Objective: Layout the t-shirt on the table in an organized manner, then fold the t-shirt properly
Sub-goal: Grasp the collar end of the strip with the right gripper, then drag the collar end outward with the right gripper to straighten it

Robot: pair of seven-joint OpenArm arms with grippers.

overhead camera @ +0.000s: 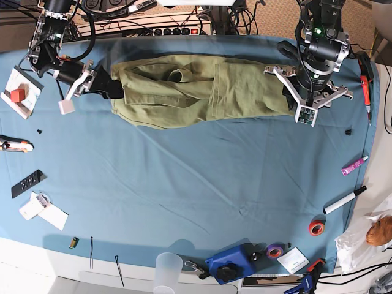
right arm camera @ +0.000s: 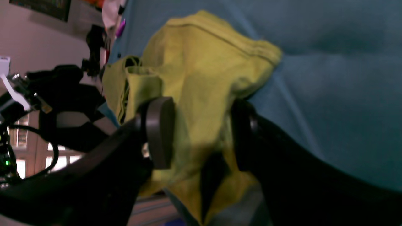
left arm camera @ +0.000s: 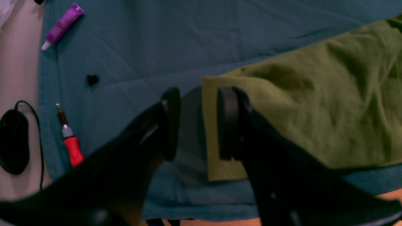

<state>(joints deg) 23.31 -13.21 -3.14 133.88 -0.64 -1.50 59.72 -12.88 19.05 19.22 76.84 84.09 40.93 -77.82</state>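
The olive-green t-shirt (overhead camera: 196, 89) lies stretched in a long band across the far side of the blue-draped table (overhead camera: 184, 184), loosely folded over itself. My right gripper (overhead camera: 109, 89) is at the shirt's left end. In the right wrist view its jaws (right arm camera: 201, 133) stand wide, with bunched shirt fabric (right arm camera: 201, 62) between the pads. My left arm (overhead camera: 313, 73) hangs over the shirt's right end. In the left wrist view the left gripper (left arm camera: 199, 124) is open and straddles the flat hem corner of the shirt (left arm camera: 314, 110), one finger (left arm camera: 227, 122) over the cloth.
By the left arm lie a purple tube (left arm camera: 62, 26), a red-handled screwdriver (left arm camera: 70, 141), a small black bit (left arm camera: 92, 80) and a black mouse (left arm camera: 14, 141). A marker (overhead camera: 344, 199), tape rolls (overhead camera: 316, 228), a blue device (overhead camera: 233, 264), a clear cup (overhead camera: 168, 269) and a remote (overhead camera: 27, 184) sit along the edges.
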